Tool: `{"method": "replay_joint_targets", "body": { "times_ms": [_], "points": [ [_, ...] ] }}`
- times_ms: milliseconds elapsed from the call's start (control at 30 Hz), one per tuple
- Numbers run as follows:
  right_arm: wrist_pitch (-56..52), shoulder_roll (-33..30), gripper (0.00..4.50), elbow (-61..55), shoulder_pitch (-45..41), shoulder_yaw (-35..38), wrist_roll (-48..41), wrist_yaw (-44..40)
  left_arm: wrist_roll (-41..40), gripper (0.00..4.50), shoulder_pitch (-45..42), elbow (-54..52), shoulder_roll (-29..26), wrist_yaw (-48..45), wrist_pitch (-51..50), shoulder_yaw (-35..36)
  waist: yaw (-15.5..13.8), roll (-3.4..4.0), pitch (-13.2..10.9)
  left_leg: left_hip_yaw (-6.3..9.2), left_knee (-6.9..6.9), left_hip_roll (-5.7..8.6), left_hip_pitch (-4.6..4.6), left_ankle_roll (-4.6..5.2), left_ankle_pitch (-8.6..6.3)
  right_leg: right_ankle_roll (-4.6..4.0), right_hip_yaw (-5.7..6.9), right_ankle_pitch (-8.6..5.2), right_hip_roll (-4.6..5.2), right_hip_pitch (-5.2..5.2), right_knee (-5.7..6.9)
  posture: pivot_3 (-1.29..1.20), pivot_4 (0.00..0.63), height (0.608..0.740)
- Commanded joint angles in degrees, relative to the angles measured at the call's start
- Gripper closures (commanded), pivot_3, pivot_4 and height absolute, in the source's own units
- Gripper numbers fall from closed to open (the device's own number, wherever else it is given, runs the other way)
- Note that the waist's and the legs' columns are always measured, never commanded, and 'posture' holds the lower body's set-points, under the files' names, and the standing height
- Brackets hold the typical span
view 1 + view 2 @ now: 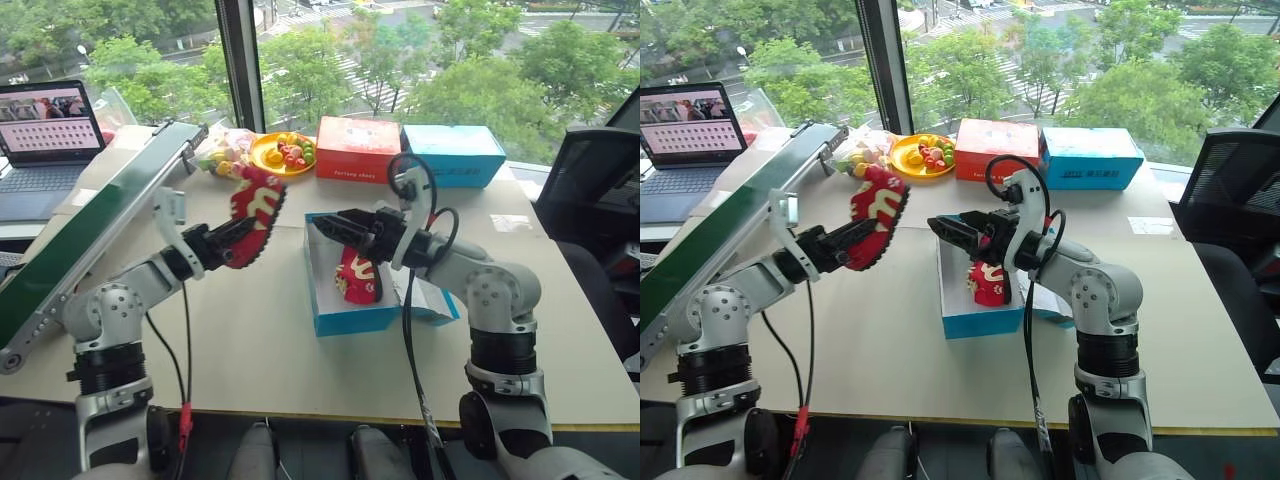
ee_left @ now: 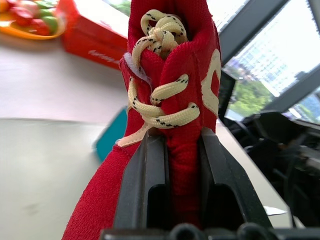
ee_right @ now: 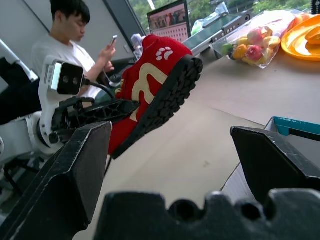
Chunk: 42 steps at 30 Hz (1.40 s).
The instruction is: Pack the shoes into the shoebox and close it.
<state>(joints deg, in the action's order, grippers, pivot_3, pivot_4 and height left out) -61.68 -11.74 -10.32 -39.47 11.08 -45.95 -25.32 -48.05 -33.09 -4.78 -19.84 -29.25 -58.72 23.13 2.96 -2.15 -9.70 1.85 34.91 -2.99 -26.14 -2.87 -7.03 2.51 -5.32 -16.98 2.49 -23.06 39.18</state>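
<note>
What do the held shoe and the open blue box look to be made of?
Held shoe: red woven fabric upper, cream cord laces, black lugged sole, likely rubber. Shoebox: looks like thin cardboard, blue matte outside, white inside; the walls show as thin folded sheet.

Setting: an upper-floor office or robotics lab. Indicators: a pale tabletop (image 1: pixel 270 330) against full-height windows (image 1: pixel 420 50) overlooking treetops and a street, an open laptop (image 1: pixel 45 135), a black office chair (image 1: pixel 590 190), and a seated person (image 3: pixel 65 45) using a phone.
</note>
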Motion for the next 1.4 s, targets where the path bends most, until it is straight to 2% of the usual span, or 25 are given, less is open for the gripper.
{"method": "replay_joint_targets", "body": {
  "times_ms": [33,200,667,767,1000,1133,1233,1400],
  "points": [
    [-3.8,0.5,0.0,-4.4,0.7,2.5,-6.0,2.4,-3.7,4.2,-4.0,-3.2,2.1,3.7,-0.3,-0.5,0.0,0.0,0.0,0.0,0.03,0.0,0.0,0.0,0.0,0.0,0.0,0.0,0.0,0.01,0.0,0.0,0.15,0.739],
    [-4.2,1.7,0.0,-4.3,0.5,5.1,-9.0,7.5,-5.5,4.2,-6.2,-3.1,5.5,6.0,-0.3,-2.8,-0.4,0.0,0.0,0.0,0.05,0.04,-0.01,0.01,0.0,0.02,-0.01,-0.01,0.01,0.04,-0.06,0.0,0.15,0.739],
    [-3.0,2.0,0.0,-3.8,-2.6,6.1,-14.4,13.6,-8.5,4.2,-1.7,-5.2,12.3,9.6,1.4,-6.6,-0.5,0.03,0.0,-0.01,0.02,0.06,-0.04,0.01,0.01,0.02,-0.04,-0.01,0.01,0.05,-0.16,0.0,0.15,0.739],
    [-3.1,2.0,0.7,-2.4,-2.6,5.5,-13.9,14.3,-9.1,4.22,-2.3,-5.4,13.2,10.4,1.9,-6.5,-0.5,0.02,0.0,0.0,0.01,0.06,-0.05,0.01,0.01,0.02,-0.03,-0.01,0.01,0.05,-0.17,0.0,0.15,0.739],
    [-2.3,2.0,3.13,-0.2,-2.6,4.4,-12.7,15.4,-10.5,4.22,-2.8,-6.6,13.3,11.5,2.4,-6.6,-0.4,0.03,0.0,-0.01,0.0,0.06,-0.05,0.01,0.01,0.02,-0.04,-0.01,0.01,0.04,-0.18,0.0,0.15,0.739],
    [-1.7,1.4,4.31,0.9,-2.7,3.5,-11.3,15.7,-11.0,4.22,-2.5,-7.4,13.5,12.1,2.4,-7.3,-0.4,0.03,0.0,-0.01,0.0,0.06,-0.05,0.01,0.01,0.02,-0.04,-0.01,0.0,0.04,-0.18,0.0,0.15,0.739],
    [-1.5,1.4,4.49,1.2,-2.7,3.4,-11.1,15.6,-11.3,4.22,-2.6,-7.6,13.6,12.5,2.5,-7.2,-0.5,0.03,0.0,-0.01,-0.01,0.07,-0.05,0.01,0.01,0.03,-0.04,-0.02,0.0,0.04,-0.2,0.0,0.15,0.739],
    [-1.3,1.1,4.5,1.5,-3.3,2.7,-10.1,15.9,-11.5,4.22,-2.7,-8.0,13.6,12.8,2.5,-7.2,-0.5,0.03,0.0,-0.01,-0.01,0.07,-0.07,0.01,0.01,0.03,-0.04,-0.02,0.01,0.04,-0.23,0.0,0.15,0.739]
  ]
}}
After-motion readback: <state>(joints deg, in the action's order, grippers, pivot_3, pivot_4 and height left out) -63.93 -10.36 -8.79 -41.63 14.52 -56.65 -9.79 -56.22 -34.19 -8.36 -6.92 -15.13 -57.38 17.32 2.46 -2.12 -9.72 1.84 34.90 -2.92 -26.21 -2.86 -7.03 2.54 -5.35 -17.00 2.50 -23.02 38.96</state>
